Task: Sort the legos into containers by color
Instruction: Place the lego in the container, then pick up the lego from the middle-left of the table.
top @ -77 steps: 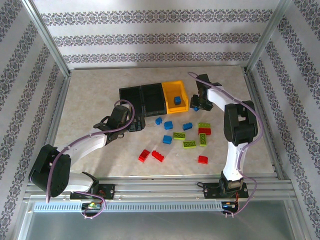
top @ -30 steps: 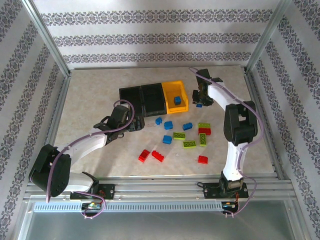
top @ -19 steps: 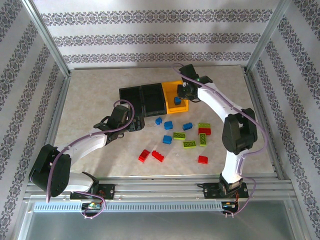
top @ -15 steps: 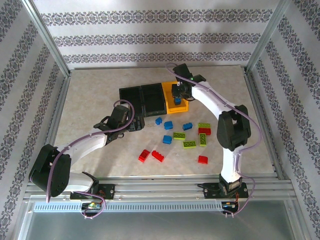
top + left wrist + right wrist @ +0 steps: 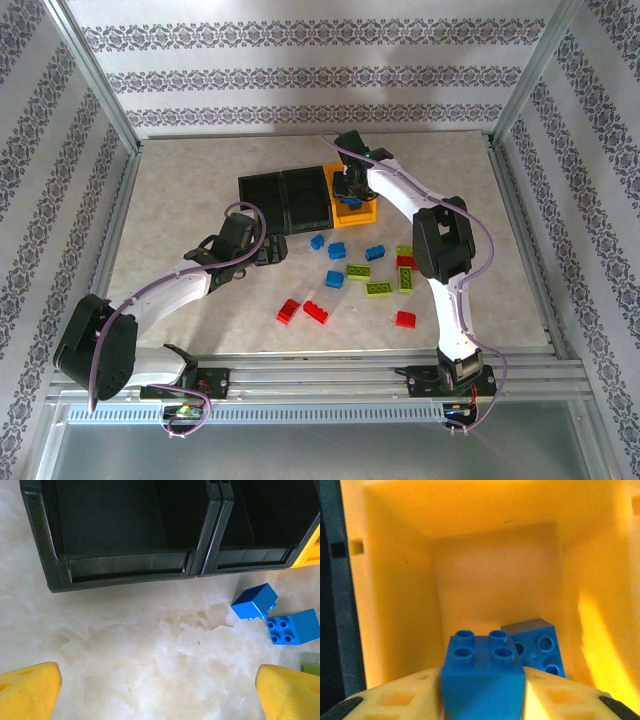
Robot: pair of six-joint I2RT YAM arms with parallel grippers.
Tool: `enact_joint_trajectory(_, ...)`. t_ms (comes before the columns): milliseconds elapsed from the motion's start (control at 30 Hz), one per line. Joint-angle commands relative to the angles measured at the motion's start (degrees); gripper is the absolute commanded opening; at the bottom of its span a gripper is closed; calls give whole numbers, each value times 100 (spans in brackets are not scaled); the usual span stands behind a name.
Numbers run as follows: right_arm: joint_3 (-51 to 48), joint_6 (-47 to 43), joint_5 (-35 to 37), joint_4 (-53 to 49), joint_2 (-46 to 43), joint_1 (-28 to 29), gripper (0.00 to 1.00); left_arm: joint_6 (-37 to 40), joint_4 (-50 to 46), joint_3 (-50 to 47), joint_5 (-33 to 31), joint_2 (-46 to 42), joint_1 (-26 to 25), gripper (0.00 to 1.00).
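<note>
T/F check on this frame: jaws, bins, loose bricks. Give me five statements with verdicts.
1. A blue brick sits between the jaws of the right gripper, over the yellow bin. True.
2. The yellow bin is bare underneath. False: a second blue brick lies on its floor.
3. The left gripper has its jaws wide open, with nothing between them. True.
4. The black bins hold red bricks. False: both look empty in the left wrist view.
5. All green bricks are binned. False: several lie loose on the table.
</note>
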Motion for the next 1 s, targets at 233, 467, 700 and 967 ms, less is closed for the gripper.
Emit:
enact_joint_trajectory(233,173,-15,-10,-133,-202,7,51,193,-406,-168,252,-258,-4,100)
enact_joint_trajectory(467,-280,-13,119,-48,-890,16,59,280,-886,-296,563,-660,-208,100)
enact_joint_trajectory(700,-1219,100,373,222,-1815,35,69,401,-1546,-411,412,-946,-1187,100)
enact_joint_trajectory(967,-2421,318,784,455,-2880,60,93,445,-2075,-734,212,-1218,-1933,95)
